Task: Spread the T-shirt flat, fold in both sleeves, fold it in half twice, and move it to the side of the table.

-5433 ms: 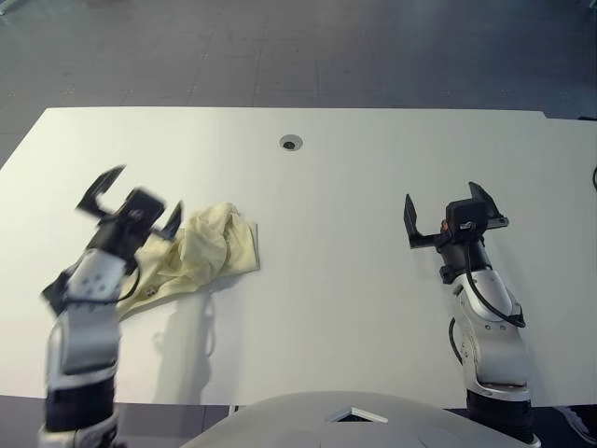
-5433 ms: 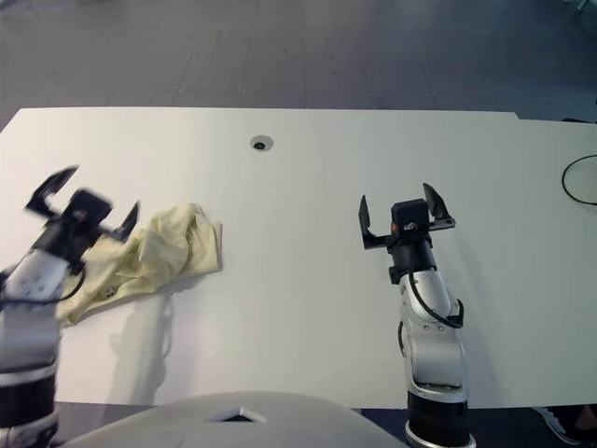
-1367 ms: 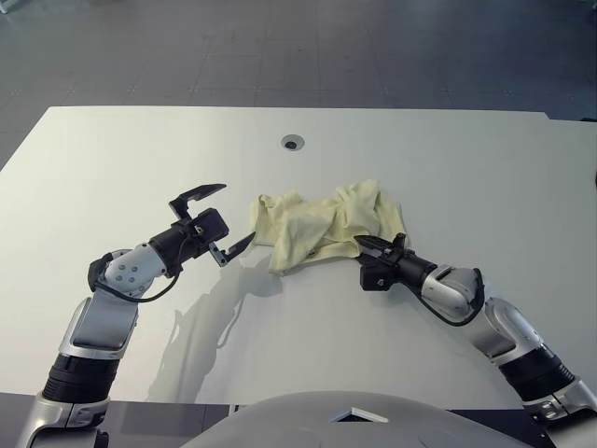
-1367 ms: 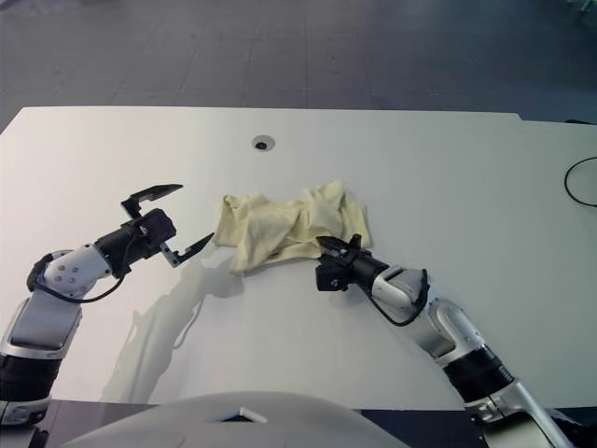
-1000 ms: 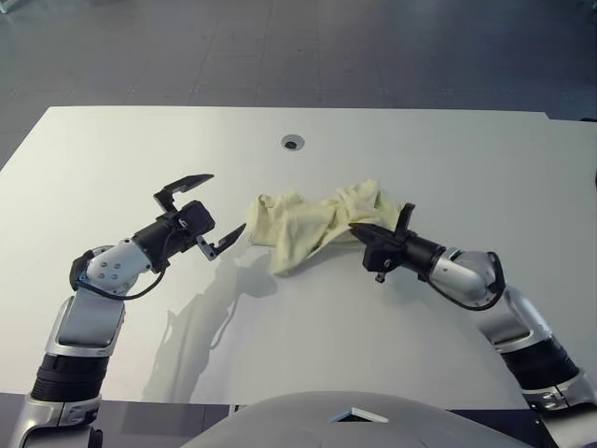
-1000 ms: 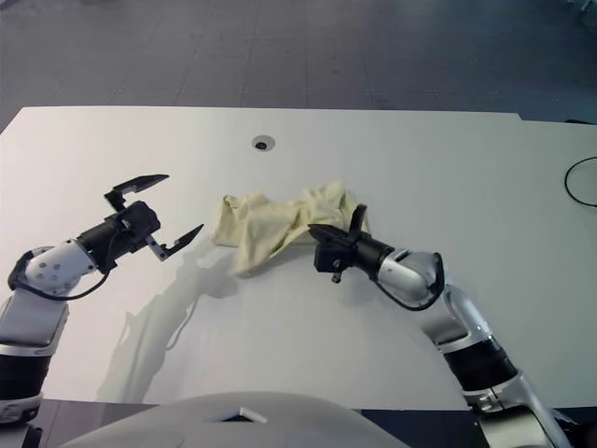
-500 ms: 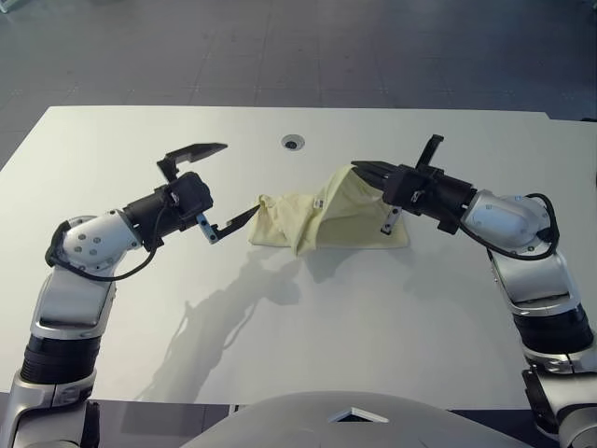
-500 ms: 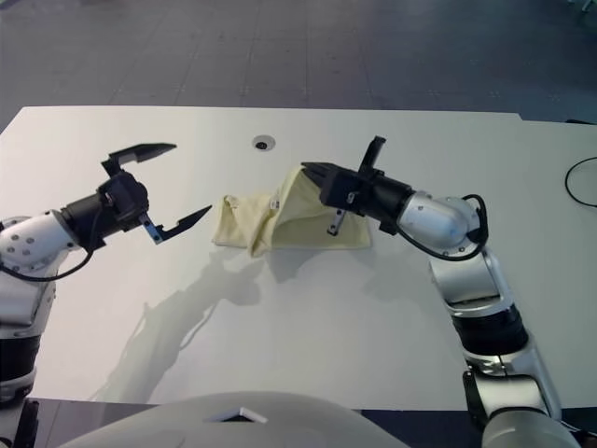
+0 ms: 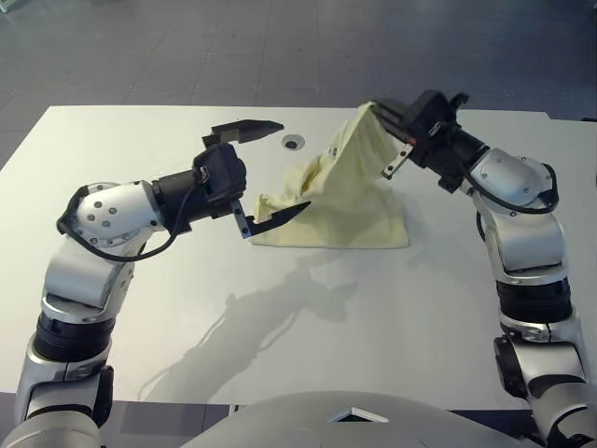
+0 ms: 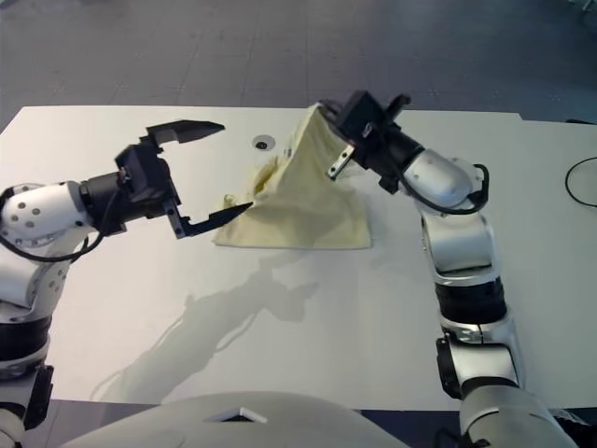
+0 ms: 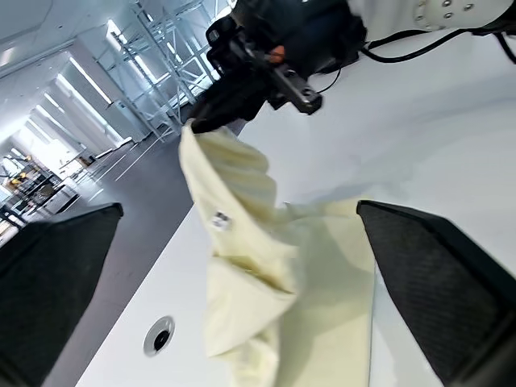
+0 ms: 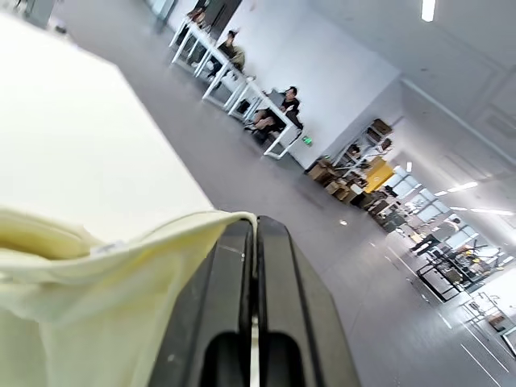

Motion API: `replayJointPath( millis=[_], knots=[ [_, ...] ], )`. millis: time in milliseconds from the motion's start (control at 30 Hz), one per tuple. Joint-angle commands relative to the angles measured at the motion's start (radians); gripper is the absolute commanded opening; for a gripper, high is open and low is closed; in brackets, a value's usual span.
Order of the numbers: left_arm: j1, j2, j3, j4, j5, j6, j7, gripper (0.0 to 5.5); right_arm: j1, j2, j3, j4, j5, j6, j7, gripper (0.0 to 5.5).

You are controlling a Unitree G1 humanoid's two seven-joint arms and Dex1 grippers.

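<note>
A pale yellow T-shirt [image 9: 345,196] hangs by one edge from my right gripper [image 9: 378,110], which is shut on it well above the table, right of the middle. The cloth drapes down in a cone, and its lower hem still rests on the white table [image 9: 392,308]. The right wrist view shows the fabric [image 12: 97,282] pinched between the shut fingers [image 12: 254,306]. My left gripper [image 9: 261,173] is open and raised to the left of the shirt, its lower finger almost at the cloth's left folds. The left wrist view looks past its spread fingers [image 11: 435,274] at the hanging shirt [image 11: 258,266].
A small round cable hole [image 9: 293,142] lies in the table behind the shirt. A dark cable [image 10: 580,177] loops at the table's right edge. Bare table surface lies in front of the shirt and on both sides.
My right gripper has risen up and back with the shirt's edge, pulling the cloth into a taller cone. My left gripper has moved right and closer to the shirt, still open.
</note>
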Motion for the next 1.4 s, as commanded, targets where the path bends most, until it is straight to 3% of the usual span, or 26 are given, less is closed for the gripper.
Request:
replayJointPath(
  millis=[33,200,333,733,1000,1400],
  knots=[
    [-0.076,-0.016,-0.084,0.105,0.127,-0.084,-0.009,5.4,-0.017,0.025,-0.029,-0.015,0.027,0.015,-0.029,0.02],
    [-0.152,-0.048,-0.185,0.267,0.309,-0.258,0.0,5.4,-0.022,0.048,-0.041,-0.021,0.053,0.06,-0.057,0.02],
    [-0.136,-0.098,-0.235,0.252,0.358,-0.233,0.02,5.4,-0.023,0.054,-0.034,-0.021,0.055,0.084,-0.068,0.02],
    [-0.096,-0.129,-0.335,0.165,0.664,-0.155,0.131,3.32,-0.006,0.045,-0.021,-0.021,0.044,0.107,-0.07,0.0],
    [-0.085,-0.157,-0.365,0.16,0.747,-0.111,0.134,2.0,0.003,0.045,-0.015,-0.029,0.043,0.111,-0.071,0.0],
    [-0.102,-0.165,-0.296,0.163,0.736,-0.096,0.143,0.03,0.019,0.031,-0.021,-0.038,0.034,0.107,-0.073,0.0]
  ],
)
